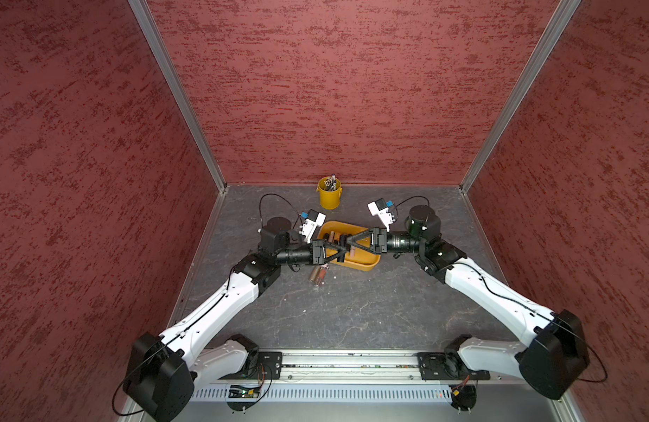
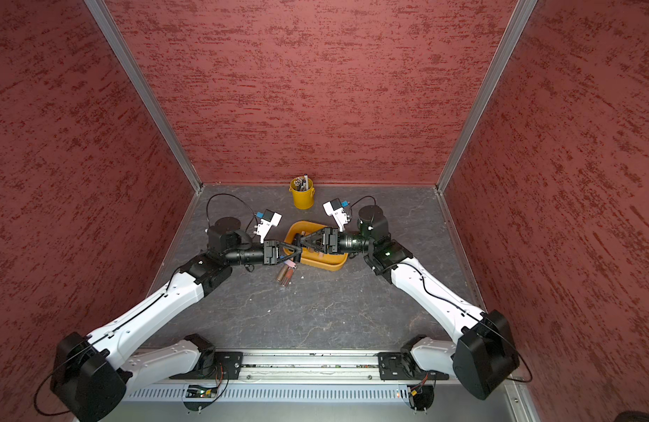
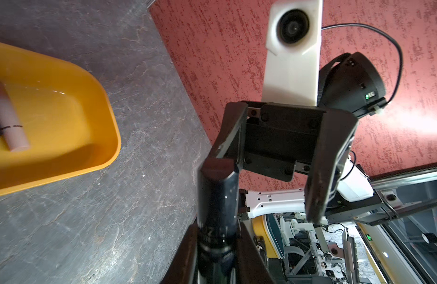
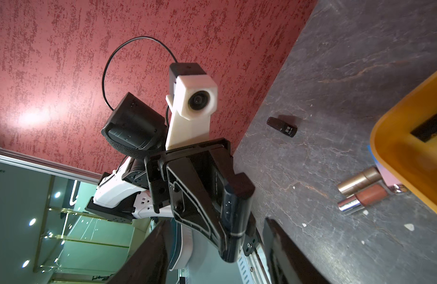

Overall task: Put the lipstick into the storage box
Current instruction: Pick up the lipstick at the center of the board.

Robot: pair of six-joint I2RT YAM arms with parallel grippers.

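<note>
A glossy black lipstick (image 3: 217, 196) is clamped at its base in my left gripper (image 3: 217, 250), which is shut on it above the near left part of the storage box (image 1: 366, 268), a shallow yellow-orange tray. My right gripper (image 4: 216, 258) faces it tip to tip with its jaws open. The lipstick's (image 4: 233, 231) free end lies between the right fingers (image 4: 283, 258) with a gap on each side. In both top views the two grippers (image 1: 340, 255) (image 1: 347, 243) meet over the box (image 2: 330, 266). A pale pink tube (image 3: 13, 123) lies inside the box (image 3: 109, 127).
A bronze tube (image 4: 360, 180) and a red-brown tube with a silver end (image 4: 360, 199) lie side by side on the grey table just outside the box's near left corner (image 1: 317, 274). A small black cap (image 4: 281, 125) lies on the table. A yellow bucket of pens (image 1: 329, 195) stands by the back wall.
</note>
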